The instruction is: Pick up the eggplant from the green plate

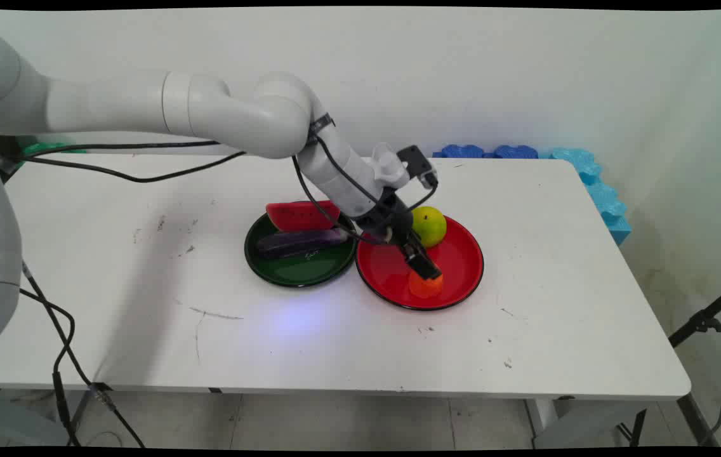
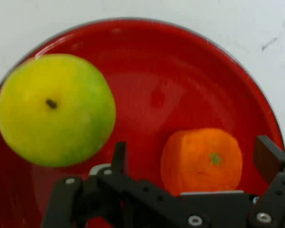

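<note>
My gripper [image 1: 427, 274] [image 2: 194, 161] is down in the red plate [image 1: 462, 260] [image 2: 180, 71], open. Its two fingers stand on either side of a stubby orange fruit piece [image 1: 427, 287] [image 2: 202, 159], with a small gap on each side. A yellow-green round fruit [image 1: 429, 226] [image 2: 54, 109] lies at the plate's far rim, apart from the gripper. To the left a dark green plate [image 1: 300, 271] touches the red one and holds a watermelon slice [image 1: 300, 216] and a purple eggplant [image 1: 300, 242].
Blue foam pieces [image 1: 582, 171] lie along the table's far right edge. A green object [image 1: 49, 148] shows behind the arm at the back left. Black cables [image 1: 113, 171] hang from the arm over the table's left side. A tripod leg [image 1: 706, 320] stands off the right end.
</note>
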